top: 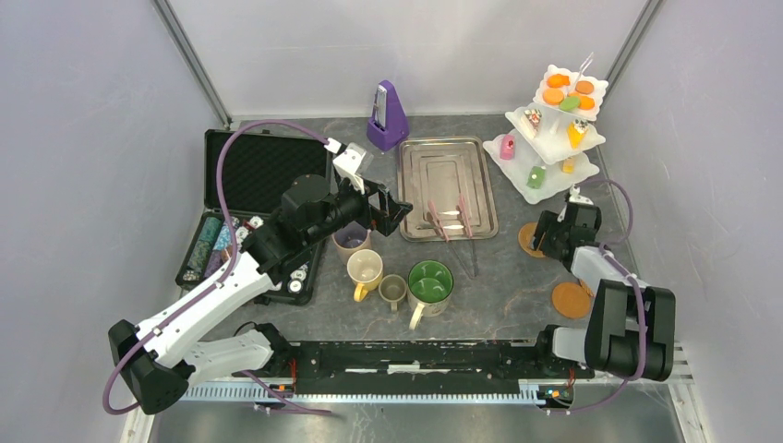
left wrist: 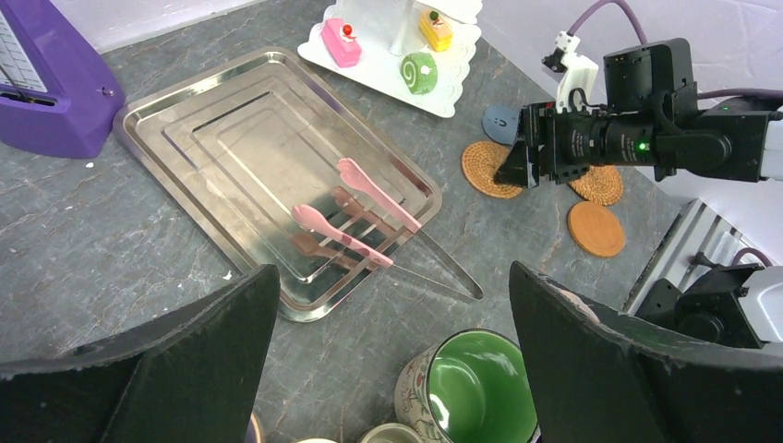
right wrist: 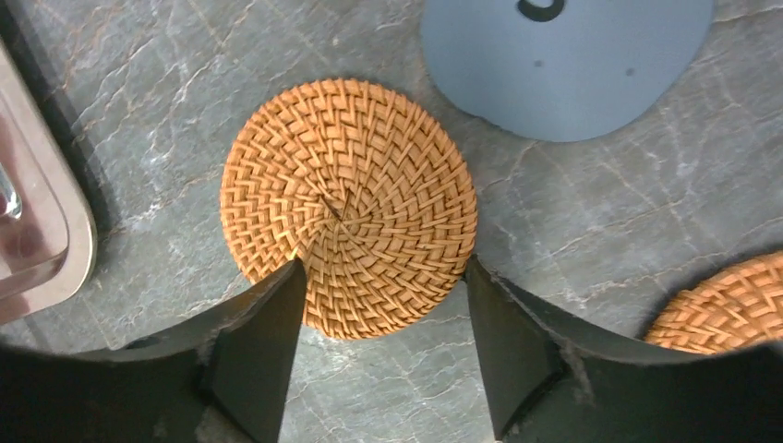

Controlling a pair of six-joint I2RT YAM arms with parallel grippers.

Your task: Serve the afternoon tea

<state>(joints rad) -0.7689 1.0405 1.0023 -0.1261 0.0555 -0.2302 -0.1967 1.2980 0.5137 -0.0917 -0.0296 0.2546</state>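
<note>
**Top view.** We take the steel tray (top: 448, 189) as landmark. To its right is the white tiered stand (top: 552, 152), with pastries (top: 556, 94) on every tier. On the tray's near side four mugs (top: 364, 269) stand bunched and upright, none on a coaster. The handles of the yellow and big green mugs point away from the tray. We judge the task to be early: coasters not yet laid out, mugs not yet set on them.

**Left wrist view.** The left gripper (left wrist: 392, 277) hangs over the tray's near corner, fingers spread, nothing between them. The tongs (left wrist: 369, 217) lie on the tray, long axis diagonal. Their pink tips point toward the tray's middle and the hinge end reaches past its near rim.

**Right wrist view.** The right gripper (right wrist: 383, 268) hovers over a woven coaster (right wrist: 349, 185) just right of the tray's rim. Its fingers are released, one on either side of the coaster's near edge, not clamping it. The coaster lies flat and is round, so it has no long axis or heading.
</note>
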